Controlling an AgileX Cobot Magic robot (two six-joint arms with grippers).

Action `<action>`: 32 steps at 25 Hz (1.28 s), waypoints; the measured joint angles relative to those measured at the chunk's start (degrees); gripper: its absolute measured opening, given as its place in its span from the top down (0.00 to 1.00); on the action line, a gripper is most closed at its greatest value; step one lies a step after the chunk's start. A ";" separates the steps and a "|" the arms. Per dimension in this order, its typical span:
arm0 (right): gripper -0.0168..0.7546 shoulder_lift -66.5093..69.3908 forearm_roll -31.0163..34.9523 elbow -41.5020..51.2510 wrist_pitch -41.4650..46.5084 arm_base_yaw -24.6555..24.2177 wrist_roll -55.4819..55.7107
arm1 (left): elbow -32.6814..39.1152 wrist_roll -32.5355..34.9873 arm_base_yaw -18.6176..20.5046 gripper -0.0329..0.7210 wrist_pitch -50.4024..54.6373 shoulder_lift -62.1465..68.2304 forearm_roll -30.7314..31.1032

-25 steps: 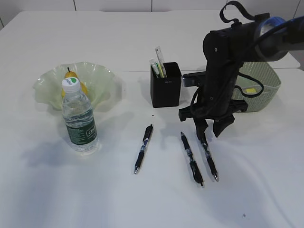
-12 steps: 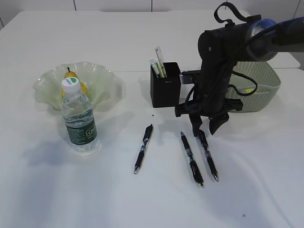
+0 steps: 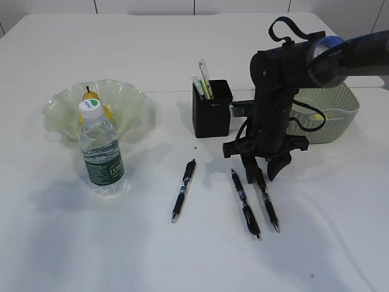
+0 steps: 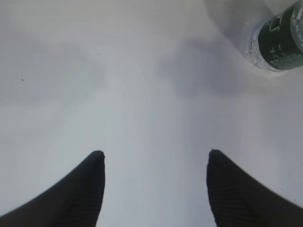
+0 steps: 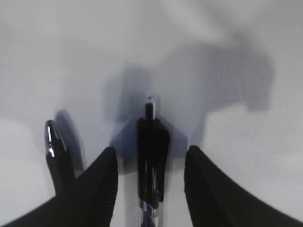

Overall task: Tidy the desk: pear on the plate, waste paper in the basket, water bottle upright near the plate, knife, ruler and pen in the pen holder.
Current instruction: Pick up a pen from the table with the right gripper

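The right gripper [image 5: 150, 177], half open and empty, straddles one pen [image 5: 152, 142]; it should descend straight, keeping the neighbouring pen [image 5: 57, 156] outside its left finger

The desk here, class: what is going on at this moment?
The right gripper stands open astride the rightmost pen, not yet closed on it. Two more pens lie on the desk. The pear sits in the plate, with the water bottle upright beside it. The left gripper hangs open, holding nothing.
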 joint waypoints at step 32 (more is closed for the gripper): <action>0.81 -0.70 1.05 -0.19 1.37 0.13 -5.47 | 0.00 0.00 0.00 0.33 -0.24 0.00 0.00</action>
